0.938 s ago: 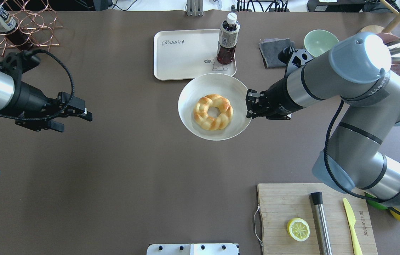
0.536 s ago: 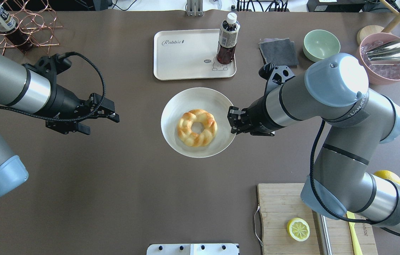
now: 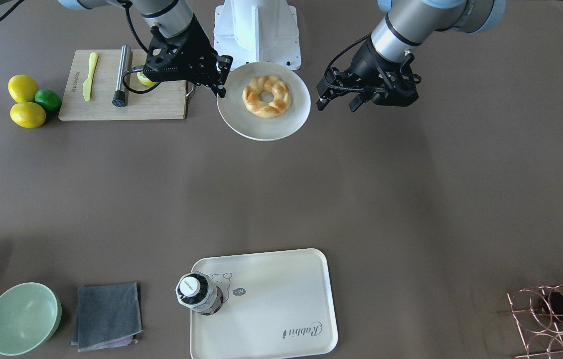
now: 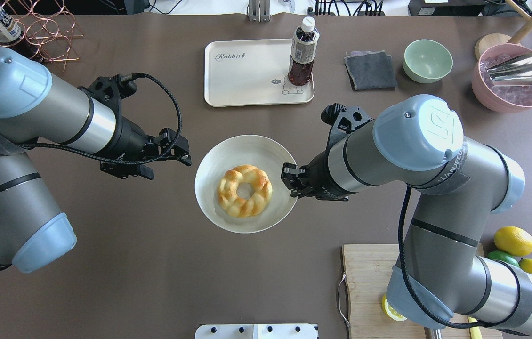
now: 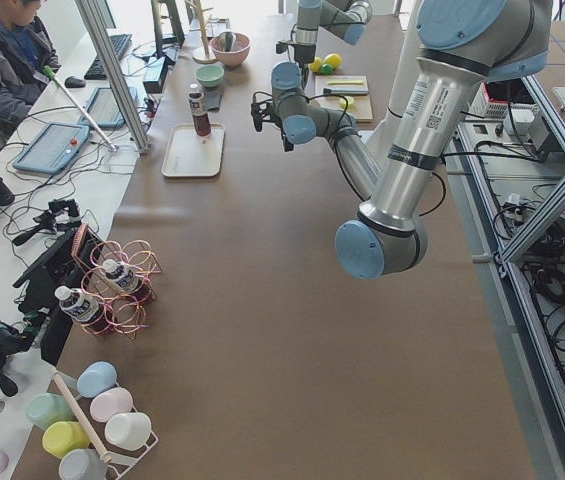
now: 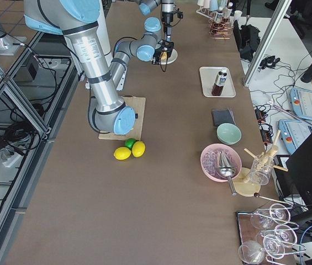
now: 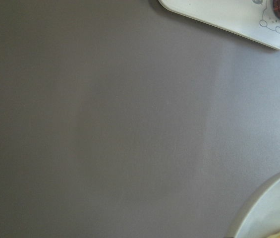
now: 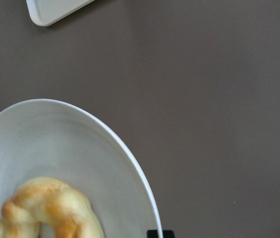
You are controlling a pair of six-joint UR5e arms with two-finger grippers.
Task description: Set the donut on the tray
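The donut (image 4: 245, 190) is a braided golden ring lying in a round off-white plate (image 4: 210, 162) at mid-table. My right gripper (image 4: 291, 184) is shut on the plate's right rim. My left gripper (image 4: 168, 165) is open and empty, a short way left of the plate and not touching it. The cream tray (image 4: 247, 75) with "Rabbit" script lies at the far side, apart from the plate, with a dark drink bottle (image 4: 302, 52) standing on its right corner. The front view shows the donut (image 3: 266, 95), the plate (image 3: 261, 130), the tray (image 3: 271, 304), my right gripper (image 3: 220, 82) and my left gripper (image 3: 336, 105).
A wooden cutting board (image 4: 369, 278) with a knife and a steel rod lies at the near right, with lemons and a lime (image 4: 513, 241) beside it. A grey cloth (image 4: 370, 69), a green bowl (image 4: 427, 60) and a pink bowl (image 4: 513, 80) stand at the far right. A copper bottle rack (image 4: 44, 37) stands at the far left.
My right gripper has carried the plate with the donut away from the tray, toward the robot and to the left. My left arm has moved right, closer to the plate.
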